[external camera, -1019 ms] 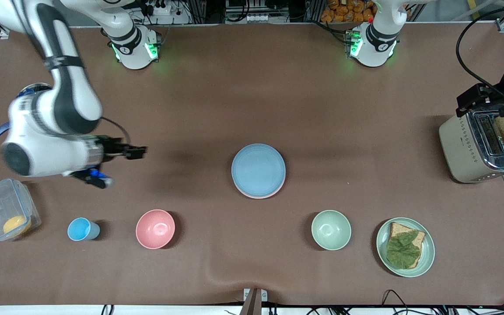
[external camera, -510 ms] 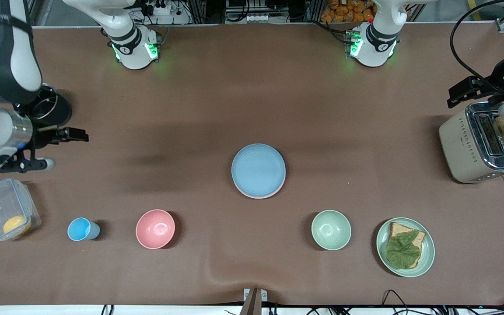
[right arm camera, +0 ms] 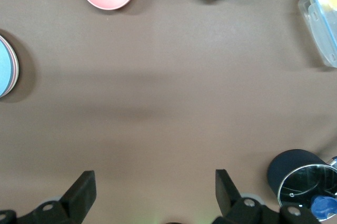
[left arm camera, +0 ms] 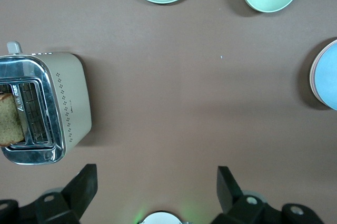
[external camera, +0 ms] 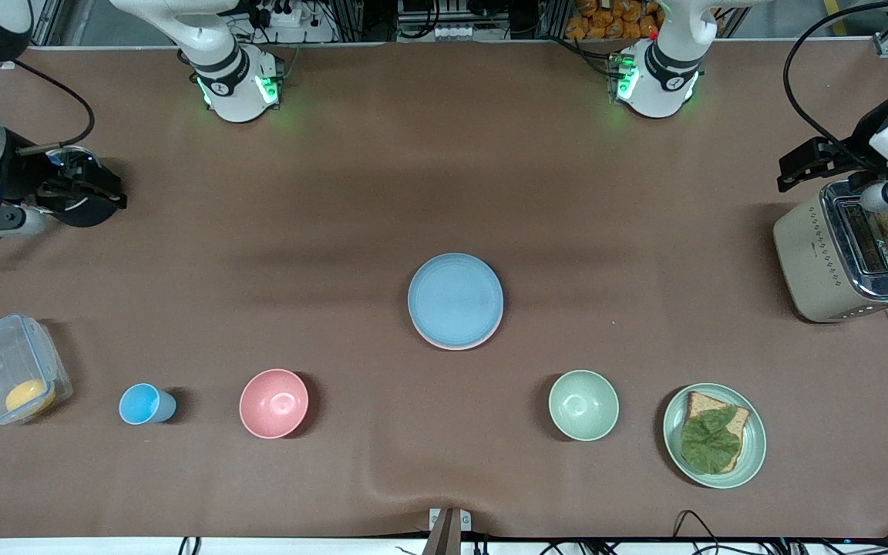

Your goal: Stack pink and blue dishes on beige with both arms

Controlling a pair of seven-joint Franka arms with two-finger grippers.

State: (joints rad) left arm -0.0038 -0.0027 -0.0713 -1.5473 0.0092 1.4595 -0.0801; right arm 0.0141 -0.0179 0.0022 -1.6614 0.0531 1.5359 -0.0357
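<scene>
The light blue plate (external camera: 455, 297) lies mid-table on top of the pink plate, of which only a thin rim (external camera: 463, 346) shows. The beige plate's rim shows at the bottom of the stack, under the pink one. The stack's edge also appears in the left wrist view (left arm camera: 327, 76) and in the right wrist view (right arm camera: 5, 66). My right gripper (external camera: 93, 193) hangs open and empty over a black pot at the right arm's end of the table (right arm camera: 155, 174). Above the toaster at the left arm's end, my left gripper (external camera: 802, 163) is open and empty (left arm camera: 156, 170).
A toaster (external camera: 822, 262) holds a bread slice. Along the front stand a clear container (external camera: 8, 370), a small blue cup (external camera: 143, 404), a pink bowl (external camera: 274, 403), a green bowl (external camera: 583, 405) and a green plate (external camera: 755, 455) with bread and leaf. The black pot (right arm camera: 295, 174) stands under my right gripper.
My right arm has risen and drawn back a little towards its end, now over the black pot. My left gripper has drawn slightly away from the toaster. The plates have not moved.
</scene>
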